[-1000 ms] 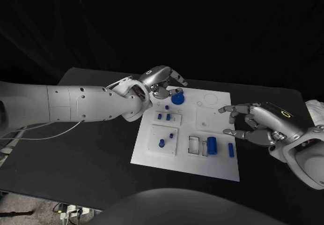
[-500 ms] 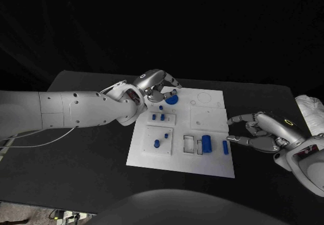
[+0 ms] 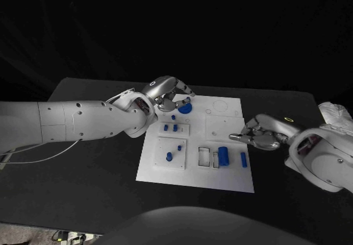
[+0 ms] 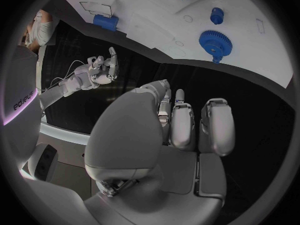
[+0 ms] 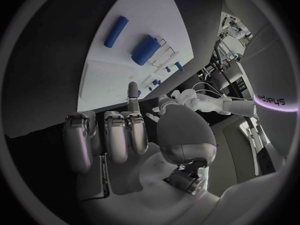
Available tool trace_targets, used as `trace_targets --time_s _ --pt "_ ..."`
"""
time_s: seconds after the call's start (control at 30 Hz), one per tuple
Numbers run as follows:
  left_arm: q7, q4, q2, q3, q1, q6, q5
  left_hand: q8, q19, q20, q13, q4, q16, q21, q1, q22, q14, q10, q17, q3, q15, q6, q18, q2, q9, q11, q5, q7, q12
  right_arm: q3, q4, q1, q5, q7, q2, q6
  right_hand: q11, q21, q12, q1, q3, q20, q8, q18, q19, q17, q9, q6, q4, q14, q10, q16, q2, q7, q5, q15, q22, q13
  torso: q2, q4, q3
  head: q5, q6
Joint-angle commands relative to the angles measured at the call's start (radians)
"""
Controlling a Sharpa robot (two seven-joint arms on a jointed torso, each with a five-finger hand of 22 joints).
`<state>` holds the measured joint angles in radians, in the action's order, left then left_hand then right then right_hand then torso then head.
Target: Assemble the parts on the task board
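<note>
The white task board [image 3: 193,173] lies mid-counter [image 3: 88,178], carrying small blue parts: a gear [image 3: 184,108] near its far edge, a cylinder [image 3: 223,156] and a slim bar [image 3: 244,159] toward its right edge. The left hand [image 3: 168,92] hovers over the gear, fingers curled, seemingly empty. The right hand [image 3: 259,137], curled on nothing, sits at the board's right edge.

Head camera overhead, wrist cameras close behind hands — task board [image 3: 221,176] (white) shared.
</note>
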<state>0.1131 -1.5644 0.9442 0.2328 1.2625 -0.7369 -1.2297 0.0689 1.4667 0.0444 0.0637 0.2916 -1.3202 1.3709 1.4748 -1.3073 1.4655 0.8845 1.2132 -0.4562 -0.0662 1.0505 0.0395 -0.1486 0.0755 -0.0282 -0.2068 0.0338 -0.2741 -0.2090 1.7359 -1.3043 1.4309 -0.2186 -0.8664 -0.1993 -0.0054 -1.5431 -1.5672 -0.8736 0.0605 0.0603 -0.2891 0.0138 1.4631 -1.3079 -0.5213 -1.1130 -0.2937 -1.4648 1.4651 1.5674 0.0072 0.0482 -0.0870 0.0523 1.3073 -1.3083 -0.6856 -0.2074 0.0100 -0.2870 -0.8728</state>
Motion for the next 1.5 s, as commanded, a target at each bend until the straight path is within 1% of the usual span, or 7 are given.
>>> trace_targets --time_s 0.03,0.2,0.47,0.77,1.33,1.43,1.5 --pt "0.013 -0.003 0.000 -0.001 0.000 -0.002 0.004 0.000 0.022 0.005 -0.001 -0.001 0.006 -0.003 0.011 -0.207 0.032 -0.001 -0.001 -0.007 0.004 0.002 0.003 0.001 0.000 -0.001 -0.004 0.012 0.005 -0.001 -0.029 -0.018 -0.057 -0.212 0.043 0.289 -0.007 0.000 -0.004 0.011 0.000 -0.008 0.022 -0.006 0.091 -0.263 0.017 -0.012 0.005 -0.106 0.106 0.003 -0.004 0.002 -0.019 0.006 0.253 -0.262 0.000 0.0002 0.0003 0.005 0.000" --pt "0.015 -0.004 0.001 -0.001 0.000 -0.002 0.005 0.001 0.022 0.005 -0.001 -0.001 0.005 -0.002 0.011 -0.207 0.032 0.000 -0.001 -0.008 0.004 0.004 0.003 0.001 0.000 0.000 -0.005 0.015 0.005 0.001 -0.102 -0.038 -0.152 -0.326 0.142 0.475 -0.005 0.000 -0.004 0.004 0.004 -0.008 0.058 -0.006 0.091 -0.263 0.047 -0.019 0.010 -0.106 0.106 0.003 -0.013 0.005 -0.042 0.006 0.253 -0.262 -0.001 0.0005 0.0003 0.005 0.000" --pt "0.018 -0.002 -0.001 -0.001 0.000 -0.001 0.005 0.003 0.022 0.005 0.000 -0.001 0.005 -0.003 0.012 -0.207 0.032 0.003 -0.001 -0.008 0.004 0.007 0.003 0.001 0.001 0.000 -0.006 0.017 0.004 0.003 -0.196 -0.043 -0.214 -0.395 0.249 0.580 -0.006 0.001 -0.004 0.022 -0.004 -0.010 0.092 -0.005 0.091 -0.263 0.080 -0.046 0.007 -0.106 0.106 0.003 -0.025 0.004 0.028 0.008 0.252 -0.262 0.001 -0.0016 0.0004 0.008 0.000" --pt "0.020 -0.003 -0.003 -0.001 0.000 -0.001 0.005 0.003 0.022 0.005 0.000 -0.001 0.006 -0.004 0.012 -0.207 0.032 0.004 -0.001 -0.009 0.004 0.008 0.004 0.002 0.001 0.000 -0.007 0.017 0.004 0.004 -0.255 -0.043 -0.228 -0.425 0.318 0.608 -0.006 0.004 -0.004 0.040 -0.014 -0.010 0.105 -0.004 0.089 -0.263 0.091 -0.048 0.005 -0.106 0.106 0.003 -0.038 0.006 0.035 0.008 0.251 -0.262 0.000 -0.0020 0.0002 0.009 0.000" --pt "0.016 0.002 -0.014 -0.001 0.000 0.009 0.005 0.003 0.021 0.005 0.000 -0.001 0.006 -0.004 0.012 -0.207 0.032 0.005 -0.001 -0.009 0.004 0.008 0.004 0.002 0.002 0.000 -0.007 0.018 0.004 0.004 -0.292 -0.033 -0.325 -0.417 0.364 0.557 -0.005 0.039 -0.004 0.020 -0.004 -0.010 0.116 0.006 0.069 -0.263 0.094 -0.060 0.025 -0.106 0.106 0.003 -0.024 0.005 0.027 0.007 0.237 -0.262 0.000 -0.0013 0.0004 0.010 0.000" --pt "0.015 0.003 -0.017 -0.001 0.000 0.011 0.005 0.003 0.021 0.005 0.000 -0.001 0.006 -0.004 0.012 -0.207 0.032 0.006 -0.001 -0.009 0.004 0.009 0.004 0.002 0.002 0.000 -0.008 0.019 0.003 0.004 -0.292 -0.029 -0.328 -0.424 0.368 0.557 -0.005 0.042 -0.004 -0.004 0.004 -0.009 0.123 0.006 0.067 -0.263 0.092 -0.061 0.044 -0.106 0.106 0.003 -0.021 0.006 -0.004 0.007 0.236 -0.262 0.000 -0.0014 0.0006 0.010 0.000" --pt "0.015 0.004 -0.019 -0.001 0.000 0.013 0.005 0.004 0.021 0.005 0.000 -0.001 0.006 -0.004 0.012 -0.207 0.032 0.006 -0.001 -0.009 0.004 0.009 0.004 0.002 0.002 0.000 -0.008 0.020 0.003 0.004 -0.292 -0.025 -0.330 -0.429 0.370 0.556 -0.006 0.044 -0.004 -0.042 0.019 -0.010 0.125 0.007 0.067 -0.263 0.088 -0.064 0.075 -0.106 0.106 0.003 -0.019 0.003 -0.073 0.008 0.236 -0.262 0.000 -0.0015 0.0005 0.009 0.000"
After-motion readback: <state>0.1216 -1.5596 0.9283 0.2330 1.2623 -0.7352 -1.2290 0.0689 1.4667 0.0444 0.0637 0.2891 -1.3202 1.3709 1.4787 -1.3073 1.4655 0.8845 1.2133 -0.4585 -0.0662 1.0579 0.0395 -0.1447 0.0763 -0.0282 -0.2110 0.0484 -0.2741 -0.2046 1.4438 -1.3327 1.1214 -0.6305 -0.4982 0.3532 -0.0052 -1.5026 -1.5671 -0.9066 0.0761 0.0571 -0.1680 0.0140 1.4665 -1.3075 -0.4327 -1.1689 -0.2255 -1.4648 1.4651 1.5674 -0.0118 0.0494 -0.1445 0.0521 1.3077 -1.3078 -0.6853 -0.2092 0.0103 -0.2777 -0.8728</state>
